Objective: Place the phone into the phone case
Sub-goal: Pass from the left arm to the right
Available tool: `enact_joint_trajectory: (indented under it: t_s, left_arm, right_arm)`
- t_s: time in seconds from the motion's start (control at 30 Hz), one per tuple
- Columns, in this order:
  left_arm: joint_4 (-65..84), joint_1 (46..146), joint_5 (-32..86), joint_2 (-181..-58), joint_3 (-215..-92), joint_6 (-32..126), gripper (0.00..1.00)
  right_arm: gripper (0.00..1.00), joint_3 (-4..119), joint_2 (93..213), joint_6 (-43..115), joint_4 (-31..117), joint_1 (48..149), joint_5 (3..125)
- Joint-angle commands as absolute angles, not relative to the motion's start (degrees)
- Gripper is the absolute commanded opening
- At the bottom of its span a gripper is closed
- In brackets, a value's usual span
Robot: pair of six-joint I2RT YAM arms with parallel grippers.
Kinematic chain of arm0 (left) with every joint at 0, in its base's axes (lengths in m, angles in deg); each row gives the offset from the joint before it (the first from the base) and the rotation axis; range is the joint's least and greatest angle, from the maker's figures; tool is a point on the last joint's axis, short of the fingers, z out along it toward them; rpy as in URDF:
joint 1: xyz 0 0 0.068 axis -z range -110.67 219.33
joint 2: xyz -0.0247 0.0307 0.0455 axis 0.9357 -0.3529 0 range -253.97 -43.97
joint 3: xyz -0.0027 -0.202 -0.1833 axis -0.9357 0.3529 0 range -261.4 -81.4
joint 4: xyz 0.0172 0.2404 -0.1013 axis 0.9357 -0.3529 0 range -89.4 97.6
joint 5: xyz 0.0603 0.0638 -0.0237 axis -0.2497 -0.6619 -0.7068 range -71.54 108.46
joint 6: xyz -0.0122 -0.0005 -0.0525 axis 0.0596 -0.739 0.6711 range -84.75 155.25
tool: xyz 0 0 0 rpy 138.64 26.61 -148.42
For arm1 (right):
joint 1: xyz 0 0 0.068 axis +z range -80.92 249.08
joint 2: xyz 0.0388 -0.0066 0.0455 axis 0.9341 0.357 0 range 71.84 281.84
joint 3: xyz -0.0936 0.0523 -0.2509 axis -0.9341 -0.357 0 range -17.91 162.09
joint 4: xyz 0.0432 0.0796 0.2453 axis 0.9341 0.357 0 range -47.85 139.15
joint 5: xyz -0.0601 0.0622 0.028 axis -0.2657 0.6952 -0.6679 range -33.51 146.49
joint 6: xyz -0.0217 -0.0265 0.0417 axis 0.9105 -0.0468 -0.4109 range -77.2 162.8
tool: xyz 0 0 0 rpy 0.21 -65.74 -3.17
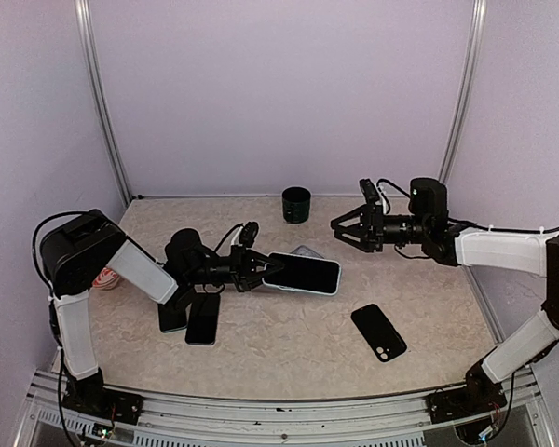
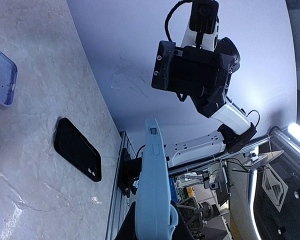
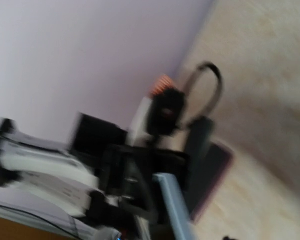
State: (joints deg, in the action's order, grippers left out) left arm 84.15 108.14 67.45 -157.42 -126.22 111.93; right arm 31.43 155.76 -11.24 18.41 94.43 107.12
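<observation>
The left end effector (image 1: 264, 271) is clamping the light-blue rectangular phone case (image 2: 152, 185) by one short end over the tabletop (image 1: 289, 368), a dark phone (image 1: 304, 274) seemingly seated inside; its long axis is pointing at the right end effector (image 1: 347, 229), hovering wide, empty.

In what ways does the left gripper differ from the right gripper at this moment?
The left gripper is shut on the light-blue phone case; the right gripper is open and holds nothing. The left gripper touches the case; the right gripper stands apart from it. Both are black and face each other.
</observation>
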Motion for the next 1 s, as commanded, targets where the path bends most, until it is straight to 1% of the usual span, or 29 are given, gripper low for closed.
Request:
enact_joint_trajectory:
  t_s: [0.0,0.1,0.23,0.33,0.43,0.57,0.67,0.8,0.97]
  left_arm:
    - [79.10,109.94,69.18,-152.76,-129.38,103.56,0.00]
    - [74.38,110.43,69.47,-151.23,-130.28,99.43,0.00]
    - [68.05,111.18,70.33,-149.73,-132.21,94.34,0.00]
    - [59.45,112.20,70.92,-148.59,-134.66,87.68,0.00]
    - [50.33,113.10,70.90,-147.15,-137.54,80.82,0.00]
    - [44.57,113.53,71.23,-146.61,-139.46,76.97,0.00]
    - [43.84,113.54,72.63,-147.36,-140.38,76.86,0.00]
    - [42.78,113.76,74.27,-148.01,-141.26,76.27,0.00]
    - [36.78,114.39,76.10,-148.96,-144.02,72.58,0.00]
  right_arm:
    - [0.60,35.09,157.56,3.69,38.84,97.12,105.39]
    - [0.60,36.77,157.64,8.56,43.98,98.95,105.37]
    - [0.55,37.78,156.88,14.32,51.51,100.01,105.19]
    - [0.51,37.00,154.97,17.52,54.79,100.28,105.44]
    - [0.50,36.12,152.32,20.56,57.89,100.86,104.90]
    - [0.47,35.85,150.36,23.77,62.08,101.92,102.86]
    - [0.41,35.68,149.83,24.71,62.70,102.28,103.18]
    - [0.35,36.03,149.80,27.05,64.51,103.43,103.16]
    - [0.24,35.78,149.64,29.29,66.72,104.46,103.70]
